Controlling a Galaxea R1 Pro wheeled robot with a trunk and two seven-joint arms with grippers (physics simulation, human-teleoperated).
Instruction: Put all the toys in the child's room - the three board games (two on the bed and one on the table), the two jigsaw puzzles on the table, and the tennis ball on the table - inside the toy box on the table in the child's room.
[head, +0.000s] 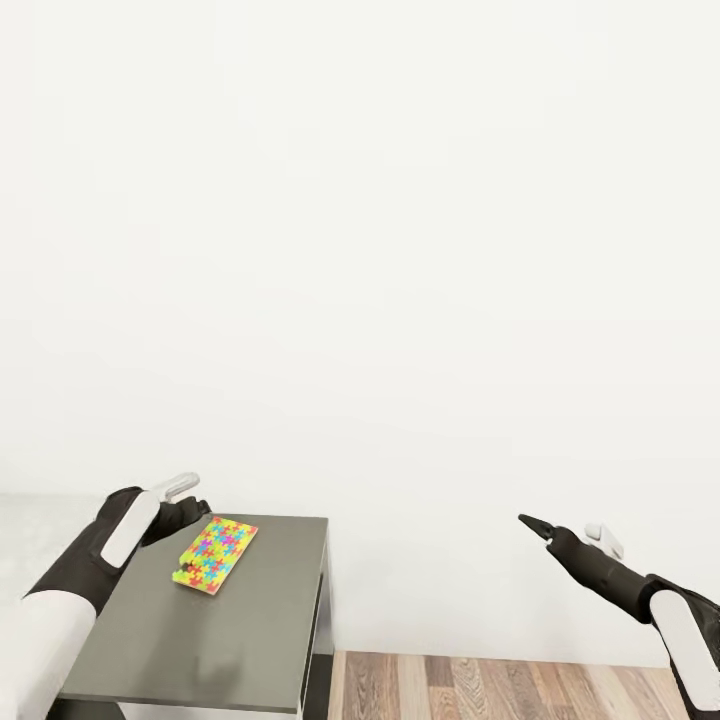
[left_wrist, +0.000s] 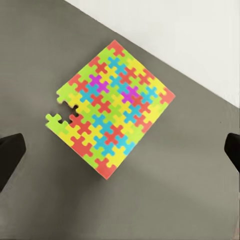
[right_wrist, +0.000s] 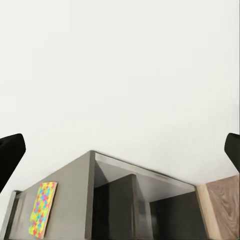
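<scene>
One jigsaw puzzle (head: 215, 554), a thin square of bright interlocking pieces, lies flat on a low dark-grey desk (head: 220, 640) near its far left corner. In the left wrist view the jigsaw puzzle (left_wrist: 112, 107) has one green piece jutting from an edge. My left gripper (head: 196, 511) hovers open just off the puzzle's far left edge, with nothing between its fingers (left_wrist: 10, 152). My right gripper (head: 533, 526) hangs open and empty in the air to the right of the desk. The toy box, board games and tennis ball are out of view.
A white wall (head: 400, 250) rises directly behind the desk. To the desk's right lies wood-plank floor (head: 520, 688). A pale surface (head: 35, 520) borders the desk on the left. The right wrist view shows the desk's open side (right_wrist: 135, 200).
</scene>
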